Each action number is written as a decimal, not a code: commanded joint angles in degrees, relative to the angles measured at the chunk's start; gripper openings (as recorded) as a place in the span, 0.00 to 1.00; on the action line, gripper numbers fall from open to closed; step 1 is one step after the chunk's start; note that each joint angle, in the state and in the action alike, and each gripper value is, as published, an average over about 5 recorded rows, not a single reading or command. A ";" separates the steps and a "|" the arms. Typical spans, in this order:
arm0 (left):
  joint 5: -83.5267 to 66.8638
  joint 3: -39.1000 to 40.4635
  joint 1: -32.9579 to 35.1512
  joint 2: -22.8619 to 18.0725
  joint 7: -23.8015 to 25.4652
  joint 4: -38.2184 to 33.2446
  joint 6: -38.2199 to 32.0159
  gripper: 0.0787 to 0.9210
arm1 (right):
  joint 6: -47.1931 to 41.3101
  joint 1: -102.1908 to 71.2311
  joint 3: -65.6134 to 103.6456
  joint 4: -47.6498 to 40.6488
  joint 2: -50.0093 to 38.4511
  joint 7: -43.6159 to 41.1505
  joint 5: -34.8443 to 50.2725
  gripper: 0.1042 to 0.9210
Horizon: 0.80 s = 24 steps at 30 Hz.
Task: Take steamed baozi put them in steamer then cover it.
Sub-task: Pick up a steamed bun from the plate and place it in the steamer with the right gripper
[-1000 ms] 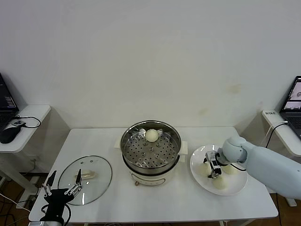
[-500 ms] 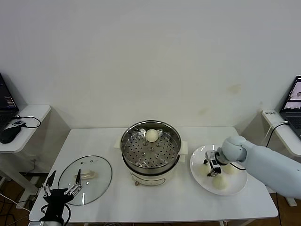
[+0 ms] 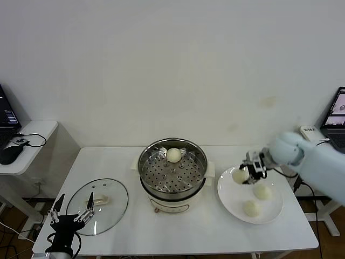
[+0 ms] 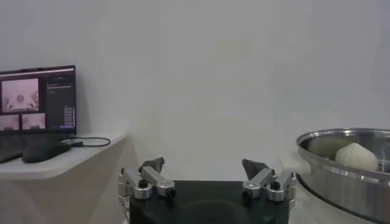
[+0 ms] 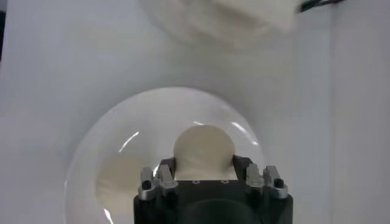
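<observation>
Fingers [image 5: 242,165] around 1 lifted baozi [image 3: 240,176]

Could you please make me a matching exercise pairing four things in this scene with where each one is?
Things:
1. lid
2. right gripper
3. left gripper
4. steamer

Places or states:
A. open, at the table's near left edge
B. holding one bun on its tray
C. flat on the table, left of the steamer
D. shut on a bun, raised over the plate

Pairs: 1-C, 2-D, 3-A, 4-B
</observation>
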 commanded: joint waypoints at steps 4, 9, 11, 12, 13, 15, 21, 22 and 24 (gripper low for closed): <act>-0.34 -0.02 -0.60 0.35 0.01 -0.01 0.03 0.88 | -8.15 26.16 -15.89 4.60 10.10 4.87 19.88 0.61; -0.30 -0.20 -0.38 -0.13 0.03 -0.07 0.02 0.88 | -12.19 22.08 -15.03 2.16 19.47 10.41 23.99 0.61; -0.27 -0.45 -0.33 -0.36 0.02 -0.14 0.00 0.88 | -13.26 19.43 -14.44 0.54 22.61 12.32 24.51 0.61; -0.28 -0.65 -0.30 -0.46 0.02 -0.17 -0.02 0.88 | -13.70 18.15 -14.20 -0.29 24.14 13.11 24.78 0.61; -0.29 -0.86 -0.22 -0.51 0.02 -0.20 -0.04 0.88 | -14.15 16.91 -14.00 -1.17 25.77 13.87 25.08 0.61; -0.37 -1.32 0.00 -0.49 0.02 -0.29 -0.10 0.88 | -14.78 15.01 -13.96 -2.76 28.75 15.01 25.60 0.62; -0.60 -1.80 0.05 -0.57 0.03 -0.66 -0.16 0.88 | -16.41 11.26 -14.06 -6.98 35.97 18.19 26.87 0.62; -0.60 -1.76 -0.02 -0.64 0.03 -0.72 -0.15 0.88 | -16.67 10.72 -13.97 -7.65 36.96 18.70 27.08 0.62; -0.59 -1.64 -0.20 -0.79 0.03 -0.79 -0.14 0.88 | -17.12 9.56 -13.73 -9.00 38.76 19.60 27.34 0.62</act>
